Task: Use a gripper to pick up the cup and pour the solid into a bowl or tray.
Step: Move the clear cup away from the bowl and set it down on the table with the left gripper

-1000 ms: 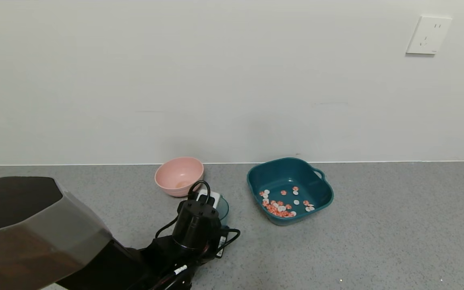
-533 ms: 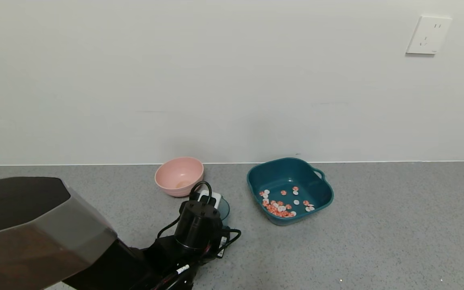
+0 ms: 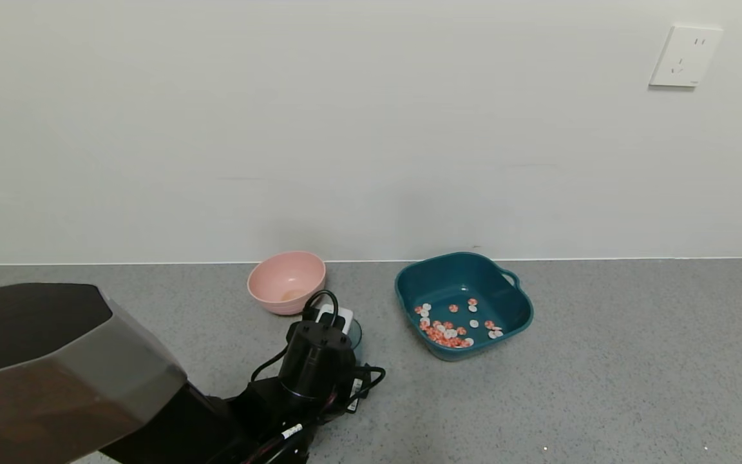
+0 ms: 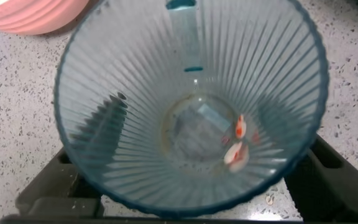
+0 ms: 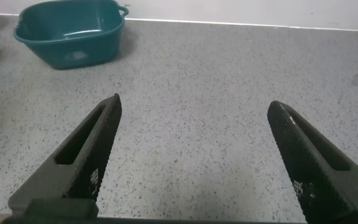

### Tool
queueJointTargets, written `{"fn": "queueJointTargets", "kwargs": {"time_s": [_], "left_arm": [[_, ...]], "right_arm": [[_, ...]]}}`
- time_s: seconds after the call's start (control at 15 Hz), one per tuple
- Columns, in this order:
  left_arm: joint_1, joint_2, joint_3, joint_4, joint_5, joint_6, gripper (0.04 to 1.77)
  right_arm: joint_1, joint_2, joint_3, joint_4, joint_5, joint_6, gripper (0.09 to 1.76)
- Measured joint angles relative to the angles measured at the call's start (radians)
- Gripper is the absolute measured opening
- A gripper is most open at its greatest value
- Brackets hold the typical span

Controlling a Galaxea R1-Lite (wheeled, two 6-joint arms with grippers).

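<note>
Cup on counter; two pieces inside.

Grey speckled counter: pink bowl and teal basin near wall, basin holding orange-red and white pieces. Left gripper over cup, between both. Wall socket.
</note>
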Motion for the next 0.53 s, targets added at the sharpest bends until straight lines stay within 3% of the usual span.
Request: {"fn": "queueJointTargets", "kwargs": {"time_s": [0.53], "left_arm": [[-0.018,-0.07,0.054,0.008,0.008,0.007,1.68]], "right_arm": [[0.0,0.0,0.0,0.0,0.0,0.0,1.71]]}}
